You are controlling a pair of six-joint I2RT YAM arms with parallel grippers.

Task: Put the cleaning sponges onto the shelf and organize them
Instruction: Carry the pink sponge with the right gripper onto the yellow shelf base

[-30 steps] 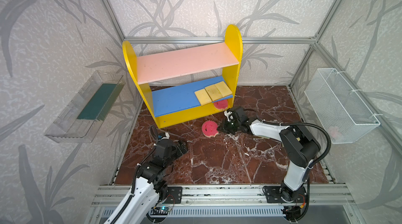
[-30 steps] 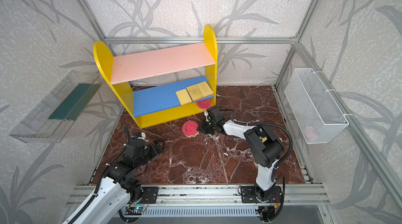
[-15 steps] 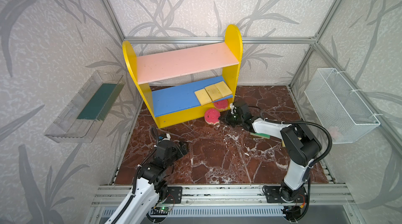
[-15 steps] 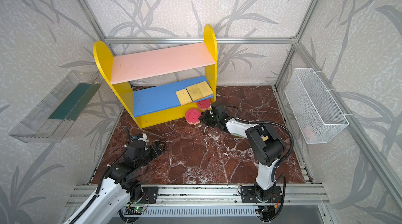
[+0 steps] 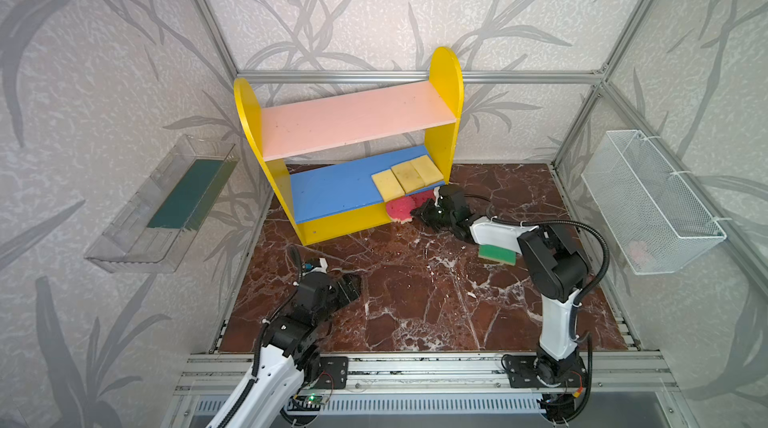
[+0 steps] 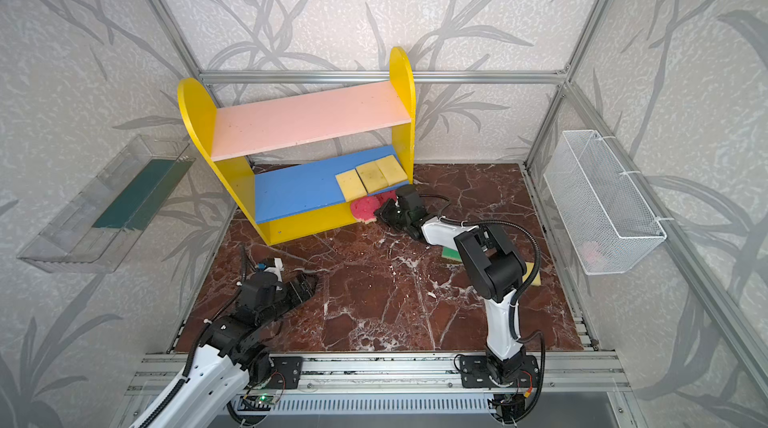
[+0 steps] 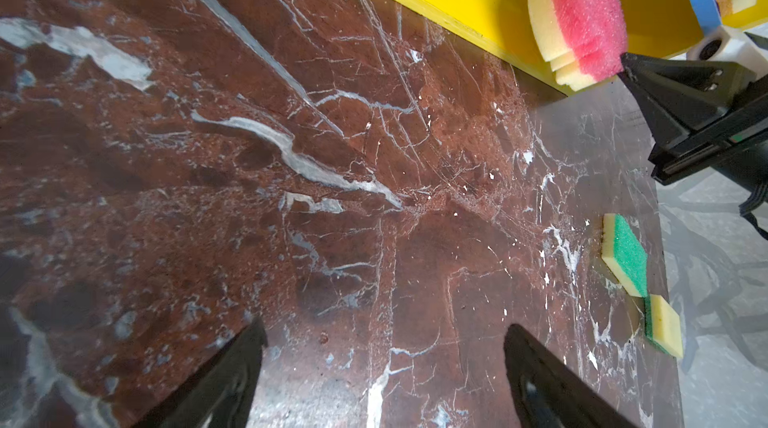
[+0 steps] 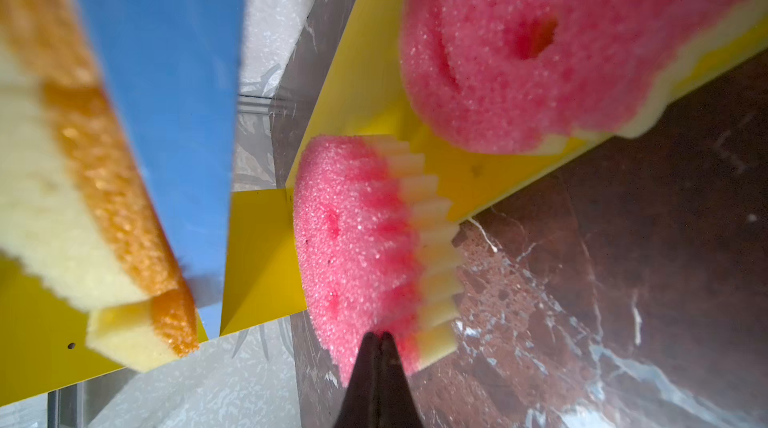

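Right claw [image 8: 376, 336] shut and pushing the pink sponge [image 8: 353, 238] at the shelf [image 5: 340, 226] base edge, left claw [image 7: 382, 363] spread idle: best slid fully inward beside its twin before backing off.

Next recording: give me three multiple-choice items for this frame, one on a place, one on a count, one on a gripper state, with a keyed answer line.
1. Where does the green-faced sponge lie?
A. pink top board
B. marble floor
C. wire basket

2. How many yellow sponges lie on the blue board?
A. one
B. three
C. five

3. How is the right gripper?
A. wide open
B. out of view
C. shut, tips against a pink round sponge

Key: 1 B, it lies beside the right arm on the floor; 2 B, three lie side by side; 3 C, the right wrist view shows the tips together.
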